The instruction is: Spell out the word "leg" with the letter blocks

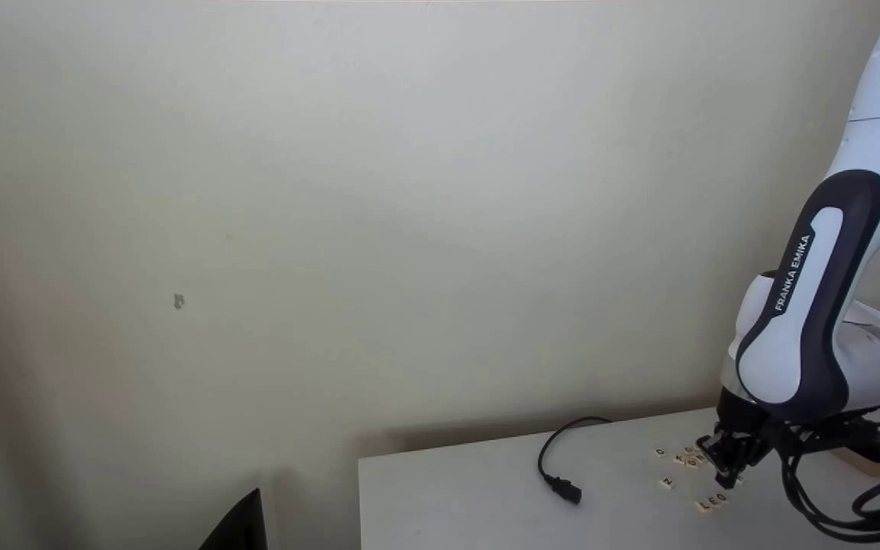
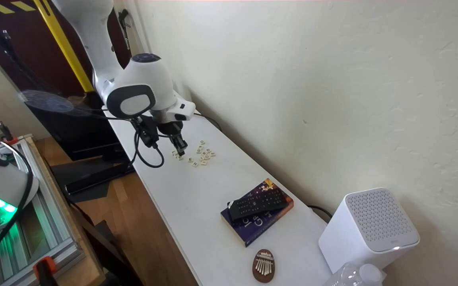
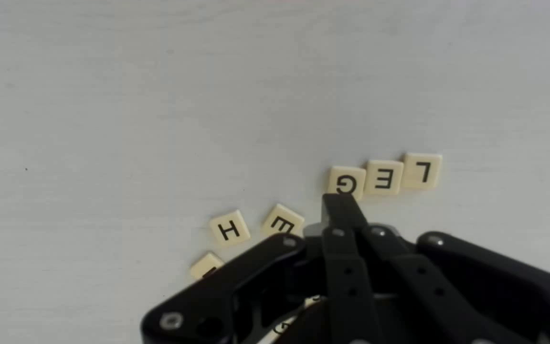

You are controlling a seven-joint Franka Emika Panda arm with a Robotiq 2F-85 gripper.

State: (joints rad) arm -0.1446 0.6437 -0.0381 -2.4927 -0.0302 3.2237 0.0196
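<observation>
Three letter blocks, L, E and G, lie side by side in a slightly stepped row, letters upside down in the wrist view. In an exterior view the same row sits on the white table just in front of the gripper. My gripper is shut with nothing visible between its fingers. Its tip covers the lower edge of the G; whether it touches cannot be told. An H block and another E block lie to the left. More blocks are partly hidden under the gripper.
Several loose blocks are scattered beside the gripper. A black cable lies on the table. Farther along are a book with a remote, a thumb piano and a white speaker-like box.
</observation>
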